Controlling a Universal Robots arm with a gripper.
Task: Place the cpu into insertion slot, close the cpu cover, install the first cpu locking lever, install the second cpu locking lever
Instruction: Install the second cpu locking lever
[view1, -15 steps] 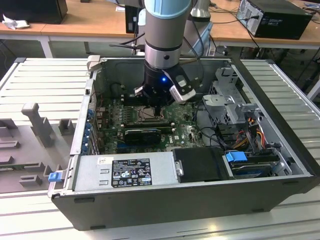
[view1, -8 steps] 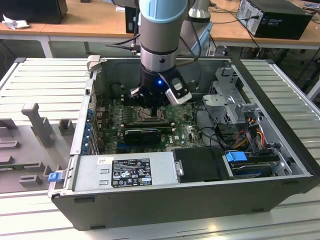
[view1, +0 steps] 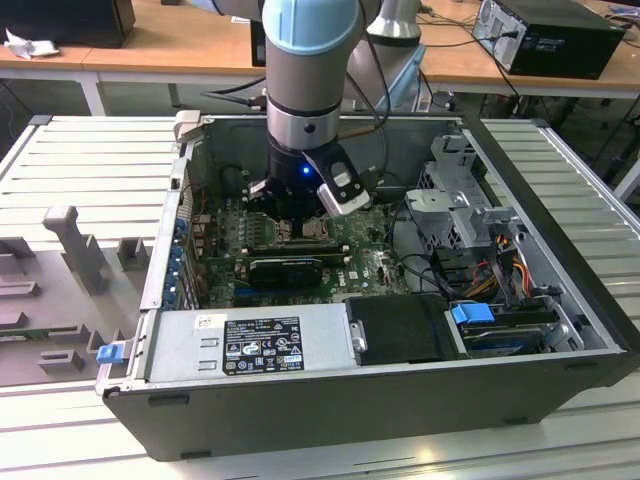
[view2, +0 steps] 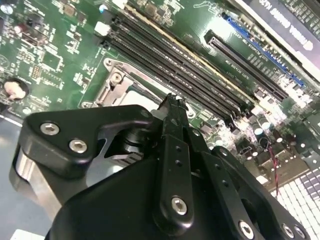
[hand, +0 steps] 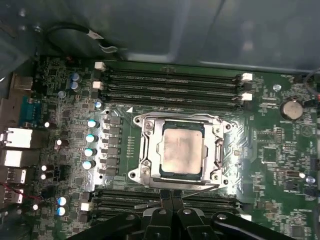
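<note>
An open desktop computer case lies on its side on a ribbed grey worktop, so the green motherboard faces upward and can be reached from above.

In the first wrist view, the cpu, a pale metal square, sits seated in the insertion slot. The cpu cover, a silvery frame, lies flat around the chip, so its window leaves the chip's top showing. A thin locking lever runs along the socket edge nearest the gripper; whether it is latched cannot be told.

The arm reaches straight down into the case, wrist vertical. The gripper hovers beside the socket, just over the memory slots. Its jaws are pressed together with nothing between them.
</note>
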